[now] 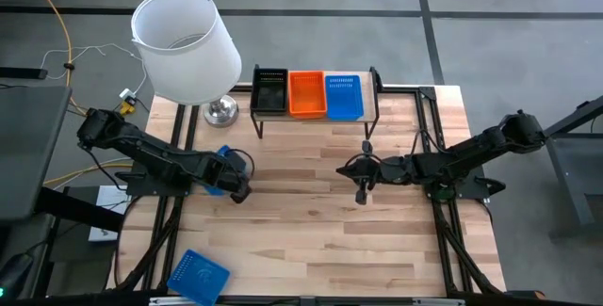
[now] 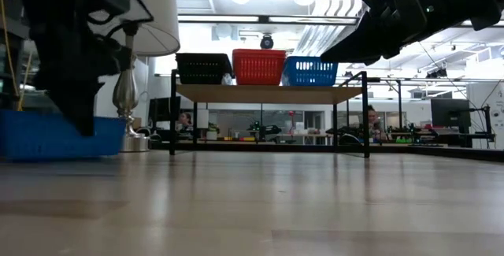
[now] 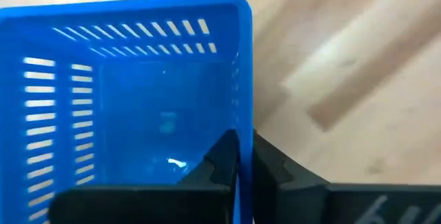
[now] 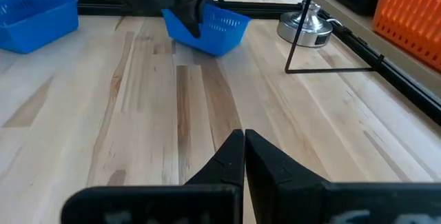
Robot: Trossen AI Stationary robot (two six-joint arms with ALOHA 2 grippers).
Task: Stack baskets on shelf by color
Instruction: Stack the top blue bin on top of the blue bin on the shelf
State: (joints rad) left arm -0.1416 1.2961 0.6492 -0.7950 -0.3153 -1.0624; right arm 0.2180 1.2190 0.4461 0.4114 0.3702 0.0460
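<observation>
- Left gripper (image 1: 240, 191): fingers (image 3: 224, 158) closed on the side wall of a blue basket (image 1: 224, 169), one finger inside the wall and one outside. The held basket sits on the left half of the table (image 1: 311, 240) and looks empty in the left wrist view.
- Right gripper (image 1: 362, 193): jaws fully closed, holding nothing, above bare table right of centre.
- Shelf (image 1: 374, 89): at the table's far edge, carrying a black basket (image 1: 269, 89), an orange basket (image 1: 305, 93) and a second blue basket (image 1: 343, 96) side by side (contents not discernible).
- A third blue basket (image 1: 199, 275) lies at the near-left table edge, well apart.
- A lamp (image 1: 188, 47) stands beside the shelf.
</observation>
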